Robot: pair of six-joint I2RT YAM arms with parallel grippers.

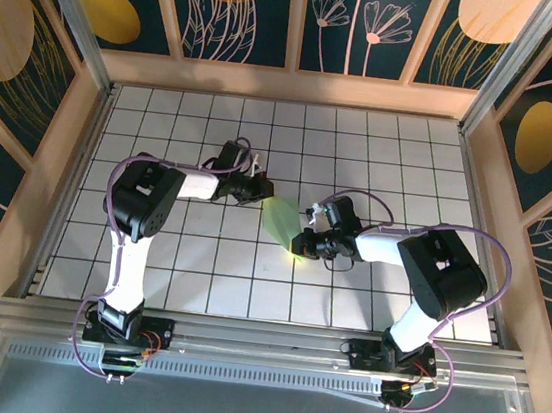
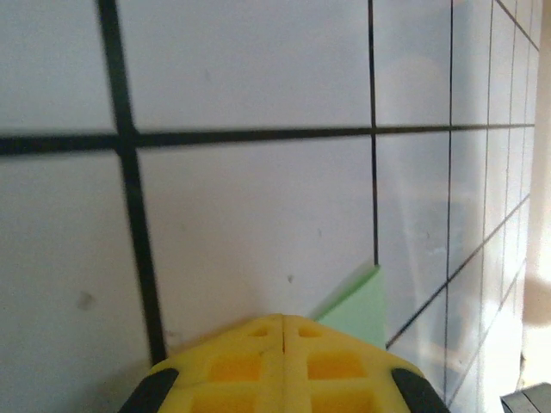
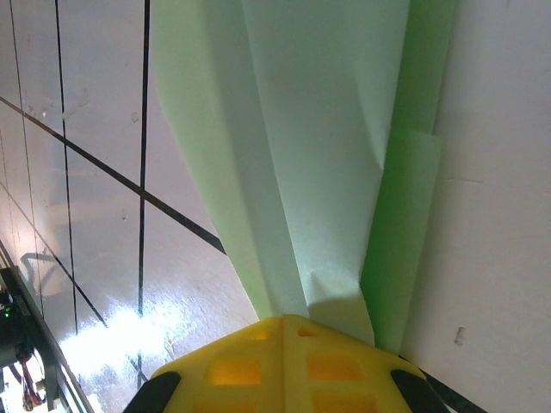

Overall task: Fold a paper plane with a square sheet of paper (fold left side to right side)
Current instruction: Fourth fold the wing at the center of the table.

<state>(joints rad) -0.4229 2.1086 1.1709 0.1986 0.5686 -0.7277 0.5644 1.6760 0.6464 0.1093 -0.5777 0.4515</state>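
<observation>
Top: folded green paper (image 1: pixel 278 221) lay mid-bench (image 1: pixel 197 277), between my left tool (image 1: pixel 261 191) at its far tip and my right tool (image 1: pixel 304 242) at its near end.

L wrist: left tool (image 2: pixel 284 353) closed, pads meeting. A green corner (image 2: pixel 360 308) sat just beside them; couldn't tell if nipped or only pinned.

R wrist: right tool (image 3: pixel 284 361) clamped on the paper's (image 3: pixel 318 129) end, layers fanning away.

Risk: one arm pulling vs. the other could tear the sheet or skew the crease.

A white table (image 1: pixel 384 149) with black lines lies under the left claw (image 1: pixel 263 193) — dark walls (image 1: pixel 240 11) with gold flowers stand behind it.
</observation>
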